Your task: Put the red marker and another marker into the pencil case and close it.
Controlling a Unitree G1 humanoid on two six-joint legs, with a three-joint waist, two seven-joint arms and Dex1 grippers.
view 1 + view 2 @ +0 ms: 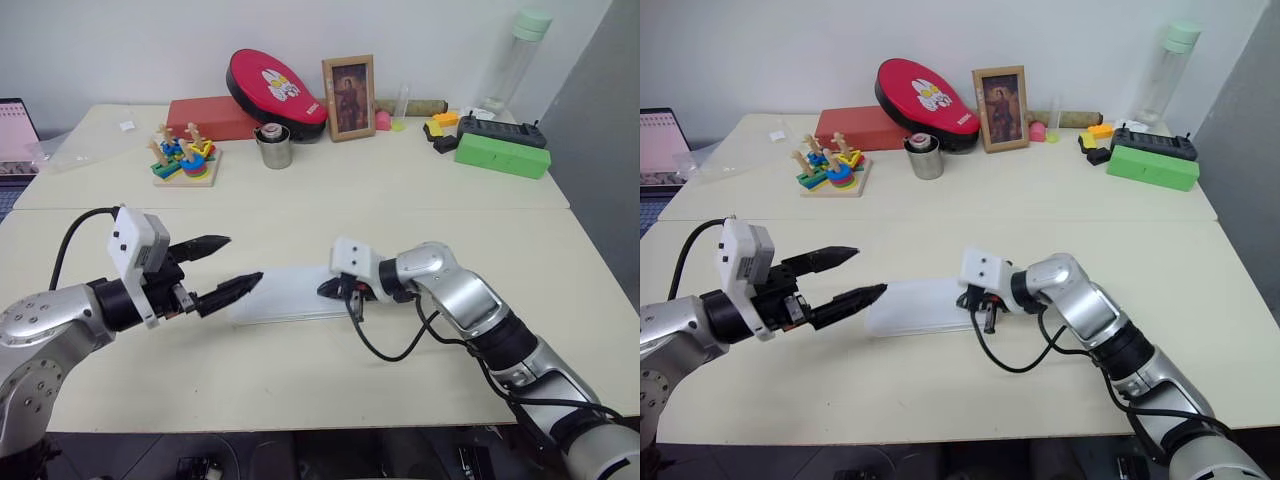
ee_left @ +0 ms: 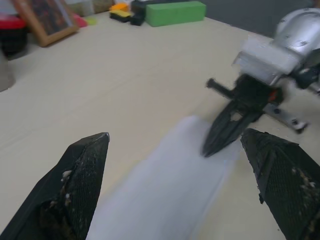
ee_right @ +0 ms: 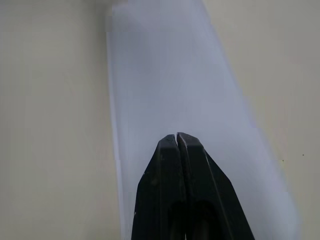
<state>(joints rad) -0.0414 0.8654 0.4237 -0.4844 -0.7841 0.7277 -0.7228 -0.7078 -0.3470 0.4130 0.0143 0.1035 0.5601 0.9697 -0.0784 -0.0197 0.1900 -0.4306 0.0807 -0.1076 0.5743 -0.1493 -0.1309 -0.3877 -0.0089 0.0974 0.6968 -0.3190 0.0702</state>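
You see the flat white rectangular plastic pencil case lying with its lid down on the near part of the cream counter, between the two arms. Your right gripper has its two black fingers pressed together, empty, with the tips over the case's right end; whether they touch the lid, you cannot tell. Your left gripper hovers just beside the case's left end with its fingers spread wide, holding nothing.
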